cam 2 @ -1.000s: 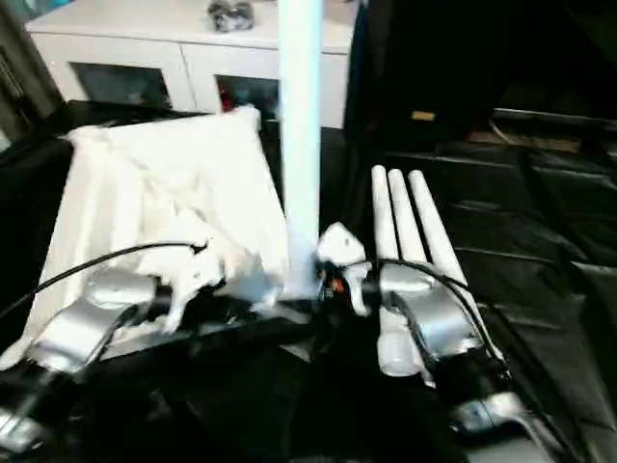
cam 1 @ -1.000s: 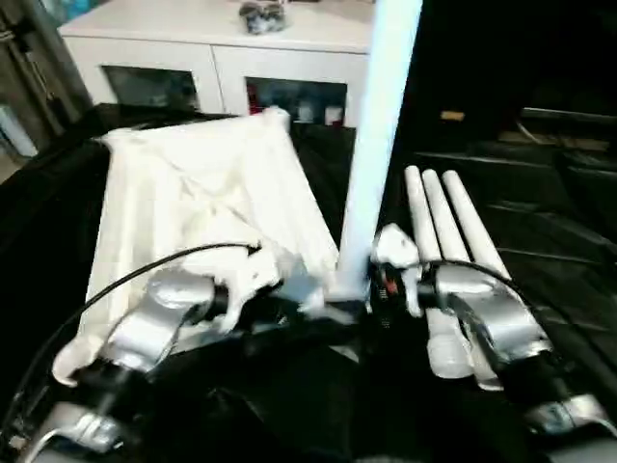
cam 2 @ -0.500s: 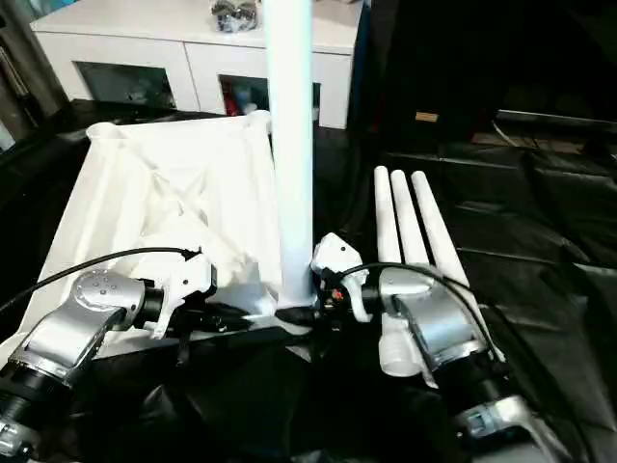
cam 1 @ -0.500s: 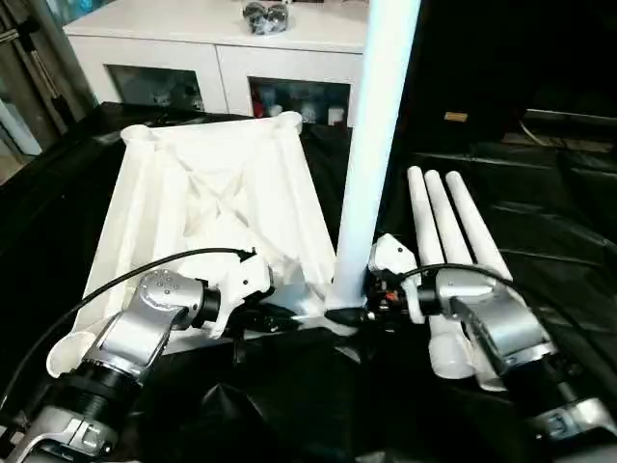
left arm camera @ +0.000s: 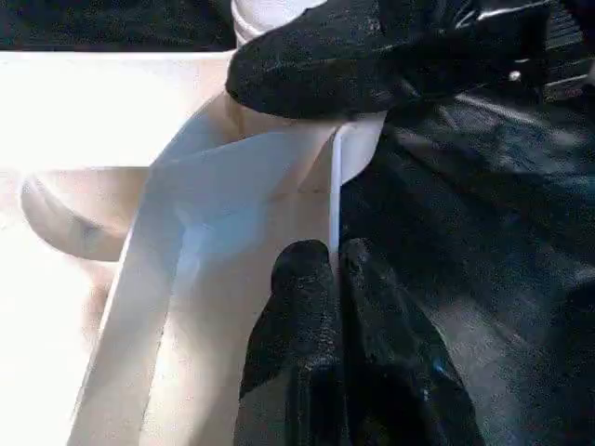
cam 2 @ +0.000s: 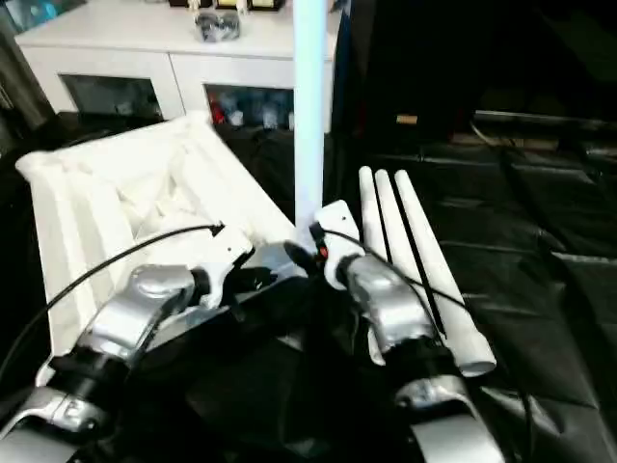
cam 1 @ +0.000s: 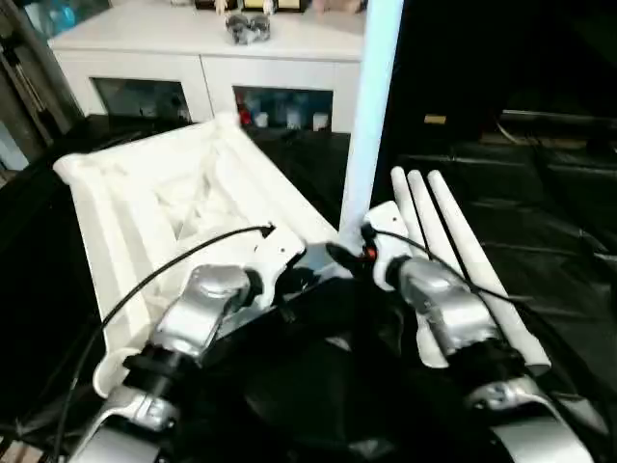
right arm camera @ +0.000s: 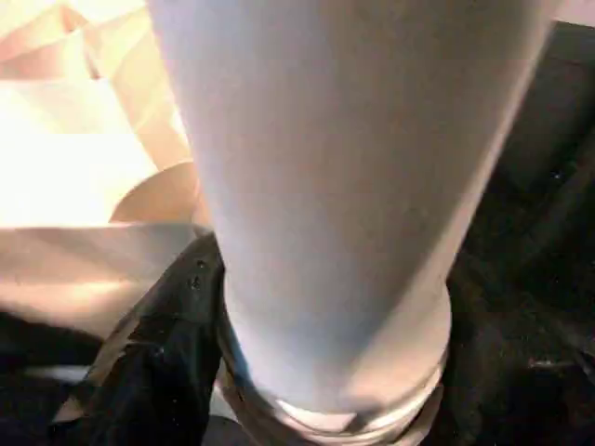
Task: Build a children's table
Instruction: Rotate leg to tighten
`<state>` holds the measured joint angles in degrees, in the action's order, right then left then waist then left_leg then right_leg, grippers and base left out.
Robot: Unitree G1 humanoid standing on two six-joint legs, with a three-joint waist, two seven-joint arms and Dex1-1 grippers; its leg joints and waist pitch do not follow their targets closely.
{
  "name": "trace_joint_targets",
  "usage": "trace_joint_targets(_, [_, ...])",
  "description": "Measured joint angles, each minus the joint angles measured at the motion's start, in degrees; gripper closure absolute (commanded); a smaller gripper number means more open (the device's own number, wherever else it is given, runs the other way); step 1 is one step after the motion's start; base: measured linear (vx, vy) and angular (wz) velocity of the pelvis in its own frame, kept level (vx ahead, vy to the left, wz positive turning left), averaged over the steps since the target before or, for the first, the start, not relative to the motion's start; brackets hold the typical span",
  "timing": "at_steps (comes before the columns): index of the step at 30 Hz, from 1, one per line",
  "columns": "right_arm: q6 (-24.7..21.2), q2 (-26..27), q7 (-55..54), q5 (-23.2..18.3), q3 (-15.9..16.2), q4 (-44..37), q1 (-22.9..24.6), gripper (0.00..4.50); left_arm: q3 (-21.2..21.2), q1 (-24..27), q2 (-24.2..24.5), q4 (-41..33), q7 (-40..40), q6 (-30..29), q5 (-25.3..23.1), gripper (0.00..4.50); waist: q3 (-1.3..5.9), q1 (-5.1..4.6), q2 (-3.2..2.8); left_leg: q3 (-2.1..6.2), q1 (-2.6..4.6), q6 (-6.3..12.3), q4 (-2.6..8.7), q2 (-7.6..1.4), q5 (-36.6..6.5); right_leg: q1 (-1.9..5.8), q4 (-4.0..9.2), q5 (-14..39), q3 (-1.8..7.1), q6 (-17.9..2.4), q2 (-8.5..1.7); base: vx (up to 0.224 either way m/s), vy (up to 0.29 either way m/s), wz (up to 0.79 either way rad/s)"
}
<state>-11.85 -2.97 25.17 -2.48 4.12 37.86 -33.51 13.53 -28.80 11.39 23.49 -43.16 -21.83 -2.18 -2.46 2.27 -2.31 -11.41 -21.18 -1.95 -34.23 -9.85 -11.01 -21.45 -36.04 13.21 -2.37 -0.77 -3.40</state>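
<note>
Head views: the upturned white tabletop (cam 1: pixel 183 203) lies on black sheeting (cam 1: pixel 540 251); one leg (cam 1: pixel 364 116) stands upright at its near corner, three spare legs (cam 2: pixel 410 256) lie beside it. Both silver forearms converge there.

Left wrist view: left gripper (left arm camera: pixel 333 279) pinches the tabletop's thin rib.

Right wrist view: right gripper (right arm camera: pixel 325 372) grips the upright leg's base.

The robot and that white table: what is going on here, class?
A two-armed robot is putting together a children's table on a black-covered surface. The white tabletop lies upside down, ribbed side up. One leg stands upright in the tabletop's near corner socket. The right gripper is at the base of that leg, its black fingers around it. The left gripper has its jaws shut on the tabletop's thin edge beside that socket. Three more legs lie side by side to the robot's right, waiting.
</note>
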Motion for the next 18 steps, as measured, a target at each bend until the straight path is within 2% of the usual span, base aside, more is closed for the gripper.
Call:
trace_joint_targets(4, [1.49,-0.69,2.6,0.5,0.78,0.3,0.04,0.79,0.5,0.16,1.0,-0.78,-1.75,0.28,0.06,4.5,-0.01,-0.03,0.02,0.0,-0.14,0.0,0.03,-0.01,0.0,-0.11,0.08,0.0,-0.03,0.01,0.0,0.0,0.0,0.0])
trace_joint_targets(10, [3.46,-5.61,15.28,-0.09,3.35,-2.7,1.9,0.79,0.98,2.05,4.56,-3.5,-8.17,2.59,1.33,4.5,-0.01,0.05,0.01,0.02,-0.71,0.21,0.06,-0.03,0.1,-0.55,0.18,0.05,-0.12,0.08,0.02,0.0,0.0,0.0])
trace_joint_targets(14, [3.48,-10.6,27.2,-1.64,6.48,-6.74,3.69,0.79,1.75,3.86,7.99,-5.56,-15.17,4.83,3.02,4.5,-0.03,1.22,0.0,0.04,-0.9,0.35,0.03,-0.06,0.14,-0.66,0.22,0.05,-0.21,0.08,0.02,0.0,0.0,0.0])
trace_joint_targets(18, [3.97,-13.96,34.24,-1.7,9.39,-9.96,4.84,0.79,2.22,4.95,11.04,-6.28,-20.31,6.06,4.77,4.5,-0.08,1.42,0.06,0.03,-0.9,0.2,-0.07,-0.07,0.06,-0.64,0.16,0.05,-0.2,0.07,0.01,0.0,0.0,0.0])
